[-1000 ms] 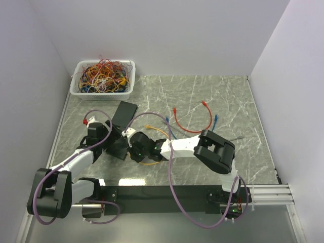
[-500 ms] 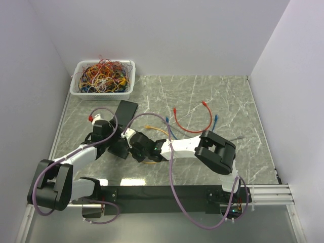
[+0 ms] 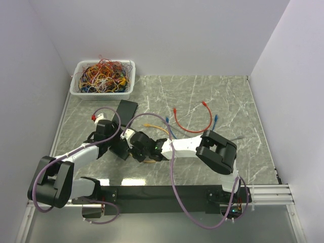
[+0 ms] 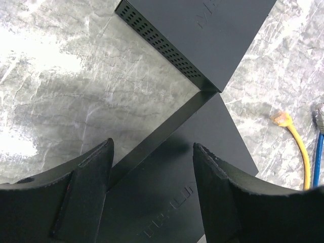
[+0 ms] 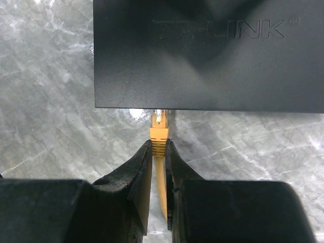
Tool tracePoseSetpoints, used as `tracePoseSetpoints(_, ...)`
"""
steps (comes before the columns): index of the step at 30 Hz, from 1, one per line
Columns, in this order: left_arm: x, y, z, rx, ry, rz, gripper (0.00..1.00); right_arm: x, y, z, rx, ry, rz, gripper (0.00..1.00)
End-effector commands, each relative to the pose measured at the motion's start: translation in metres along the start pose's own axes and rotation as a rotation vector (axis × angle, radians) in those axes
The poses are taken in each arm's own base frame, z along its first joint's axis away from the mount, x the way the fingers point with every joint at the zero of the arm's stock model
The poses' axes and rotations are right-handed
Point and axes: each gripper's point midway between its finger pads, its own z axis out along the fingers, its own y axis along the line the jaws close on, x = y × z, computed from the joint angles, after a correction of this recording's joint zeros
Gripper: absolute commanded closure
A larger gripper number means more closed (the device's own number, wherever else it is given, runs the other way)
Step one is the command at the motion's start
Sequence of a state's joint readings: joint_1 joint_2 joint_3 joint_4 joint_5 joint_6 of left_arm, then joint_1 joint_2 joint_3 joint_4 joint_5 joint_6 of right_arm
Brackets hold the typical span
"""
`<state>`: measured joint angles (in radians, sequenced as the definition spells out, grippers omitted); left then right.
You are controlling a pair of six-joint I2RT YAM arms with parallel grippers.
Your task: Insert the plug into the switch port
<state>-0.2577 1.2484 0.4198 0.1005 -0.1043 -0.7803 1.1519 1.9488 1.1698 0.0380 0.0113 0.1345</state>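
Observation:
A black TP-Link switch point(image 3: 120, 146) lies flat on the marble table, left of centre. In the right wrist view its edge point(image 5: 212, 50) fills the top. My right gripper point(image 5: 159, 149) is shut on the yellow plug point(image 5: 159, 132), whose tip is at the switch's front edge; how far it is in is hidden under the edge. In the top view this gripper point(image 3: 132, 148) sits just right of the switch. My left gripper point(image 4: 152, 147) is open, with its fingers spread above the switch's top point(image 4: 192, 172). In the top view it point(image 3: 113, 137) is at the switch's far left side.
A second black switch point(image 3: 125, 112) lies just behind the first and shows in the left wrist view point(image 4: 212, 35). The yellow cable's other end point(image 4: 281, 119) and a blue cable point(image 4: 319, 147) lie to the right. A red cable point(image 3: 190, 121) lies mid-table. A white bin of tangled cables point(image 3: 103, 77) stands at the back left.
My left arm has moved only slightly, keeping its open gripper over the switch. The right gripper has stayed at the switch's edge with the plug.

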Motion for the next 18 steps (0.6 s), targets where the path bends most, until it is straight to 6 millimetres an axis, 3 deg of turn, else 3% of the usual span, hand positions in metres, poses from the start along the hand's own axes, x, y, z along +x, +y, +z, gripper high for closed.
tracePoseSetpoints(1, 0.037, -0.016, -0.011, 0.073, 0.163, -0.023, 0.32, -0.098, -0.001, -0.026, -0.012, -0.312, -0.005, 1.0)
tracePoseSetpoints(10, 0.048, -0.012, -0.017, 0.07, 0.184, -0.032, 0.32, -0.118, -0.025, -0.027, 0.049, -0.357, 0.045, 1.0)
tracePoseSetpoints(18, 0.069, -0.016, -0.026, 0.122, 0.219, -0.066, 0.33, -0.116, -0.015, -0.03, -0.048, -0.412, -0.02, 1.0)
